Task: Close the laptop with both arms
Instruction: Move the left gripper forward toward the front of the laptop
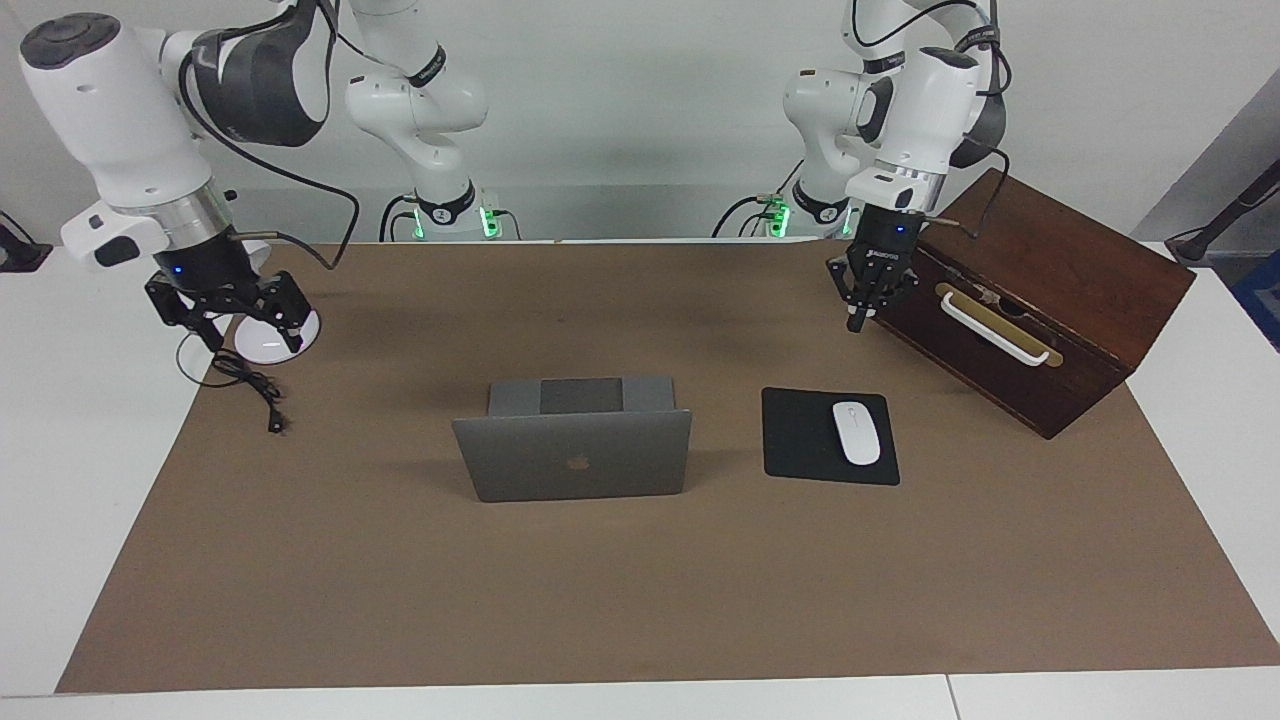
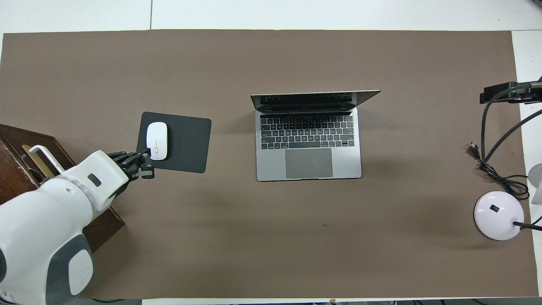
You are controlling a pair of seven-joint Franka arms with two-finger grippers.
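Clearly spread, the right gripper (image 1: pixel 225 315) hangs beyond the lamp base (image 1: pixel 275 337); the left gripper (image 1: pixel 872 290), pinched together, hangs beside the wooden box (image 1: pixel 1040 300). Between them, well apart from both, stands the open laptop (image 1: pixel 575 450). Uneven pushes from the two arms could skid or twist it.

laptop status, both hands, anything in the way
Left hand shut, up by the wooden box; right hand open, beyond the lamp base. Laptop open, untouched. Path clear; mouse pad lies beside it.
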